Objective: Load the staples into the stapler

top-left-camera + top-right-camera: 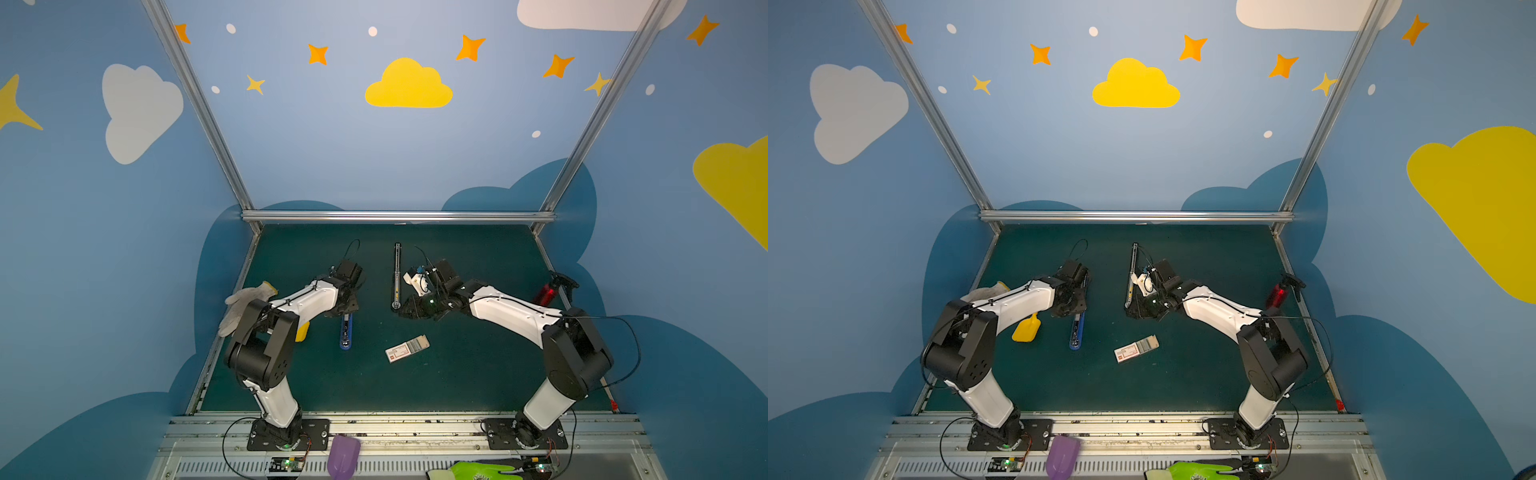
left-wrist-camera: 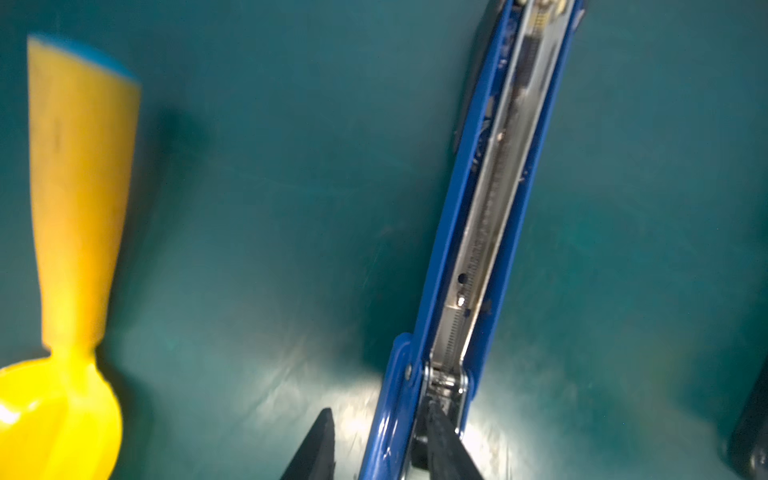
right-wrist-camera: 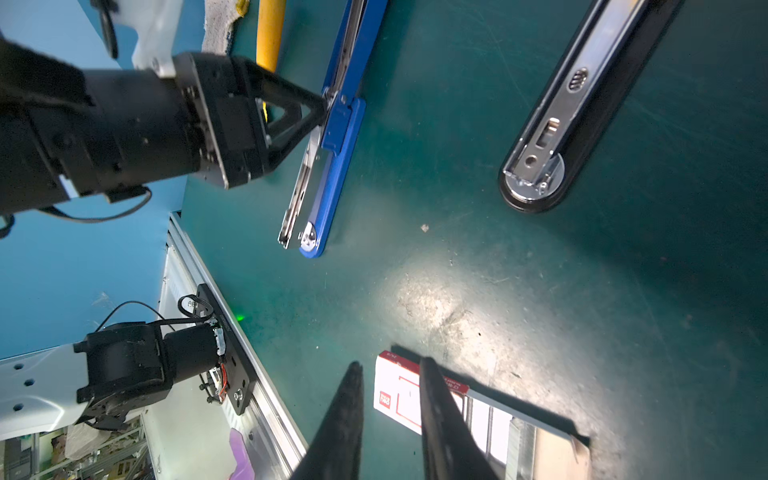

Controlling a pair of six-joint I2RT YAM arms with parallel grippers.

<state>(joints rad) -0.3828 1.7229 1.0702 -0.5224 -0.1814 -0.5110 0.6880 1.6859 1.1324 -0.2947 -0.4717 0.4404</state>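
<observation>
Staples, thin silvery-white strips in grey rows, lie in the small white sliding cardboard box with a red mark. The box is pushed part-way open on the dark green table mat, around the middle and toward the near edge. No strip is out of the box, so I judge the step in hand to be picking one up. My right gripper points at the box from its far side, apart from it, with its two black fingers a little spread and nothing between them. In a top view it sits by the near end of a long black-and-chrome stapler lying in the far middle. Left of the box lies the long blue metal stapler, folded open with its shiny magazine channel facing up. My left gripper straddles one blue side wall at the hinge, one finger outside and one in the channel. Its jaws stand partly apart, and I cannot tell whether they clamp the wall. A yellow plastic scoop lies farther left, clear of the work. Next, I reckon, the right gripper must come nearer and down over the exposed rows. It should set its fingers across one strip and pinch gently so the strip does not break, while the left steadies the blue stapler.
</observation>
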